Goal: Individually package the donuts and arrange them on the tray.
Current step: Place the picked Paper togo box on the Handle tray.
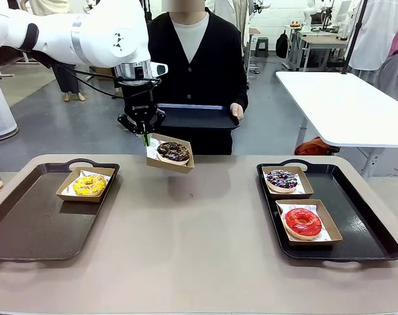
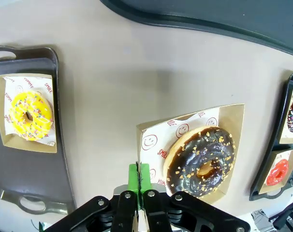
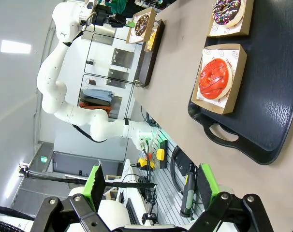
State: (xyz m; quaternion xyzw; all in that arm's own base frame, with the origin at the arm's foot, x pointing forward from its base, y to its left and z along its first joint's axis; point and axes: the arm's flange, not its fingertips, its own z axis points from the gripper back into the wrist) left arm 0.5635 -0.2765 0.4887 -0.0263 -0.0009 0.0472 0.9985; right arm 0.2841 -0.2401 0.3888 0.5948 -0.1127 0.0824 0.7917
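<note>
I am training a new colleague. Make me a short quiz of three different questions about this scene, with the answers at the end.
1. True or false: the left gripper holds a box clear of the table.
2. Which donut lies alone on the left tray? A) red B) yellow C) purple-sprinkled
3. Fill in: the right gripper is ____.

Key:
1. True; it carries the chocolate donut.
2. B, the yellow donut.
3. Open.

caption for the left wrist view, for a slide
Left gripper pinches the rim of a cardboard box carrying the chocolate sprinkled donut above the table.
</note>
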